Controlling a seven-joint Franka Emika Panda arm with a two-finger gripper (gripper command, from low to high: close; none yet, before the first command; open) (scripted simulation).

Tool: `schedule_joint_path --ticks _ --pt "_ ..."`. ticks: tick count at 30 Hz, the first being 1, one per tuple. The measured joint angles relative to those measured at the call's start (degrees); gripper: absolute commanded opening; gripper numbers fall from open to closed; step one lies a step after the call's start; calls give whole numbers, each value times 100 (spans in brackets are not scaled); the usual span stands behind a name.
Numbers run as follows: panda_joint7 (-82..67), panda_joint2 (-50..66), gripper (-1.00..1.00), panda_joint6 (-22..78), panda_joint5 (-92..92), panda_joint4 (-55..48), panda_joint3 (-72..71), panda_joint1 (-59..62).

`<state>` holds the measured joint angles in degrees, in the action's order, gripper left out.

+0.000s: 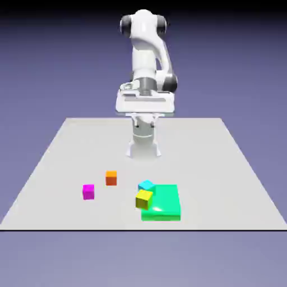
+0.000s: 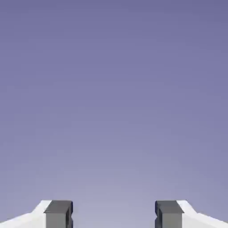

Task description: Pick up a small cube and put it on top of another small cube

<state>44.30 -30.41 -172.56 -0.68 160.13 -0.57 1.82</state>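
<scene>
I see the small magenta cube [image 1: 88, 191] lying flat on the counter [image 1: 185, 151], toward the exterior view's left, apart from everything else.

cyan cube [image 1: 146, 185] partly behind yellow cube [image 1: 144, 200]

I find 0 readable texts, labels, brands, numbers or signs in either of my 2 views.
</scene>
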Motion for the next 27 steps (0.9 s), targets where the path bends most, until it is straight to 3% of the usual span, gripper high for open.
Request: schedule_joint_path --ticks 23,27 --pt "3502 4268 0 2748 -1292 -1650 -1078 4750" --pt "3462 4890 0 2149 -1318 -1677 -1086 4690"
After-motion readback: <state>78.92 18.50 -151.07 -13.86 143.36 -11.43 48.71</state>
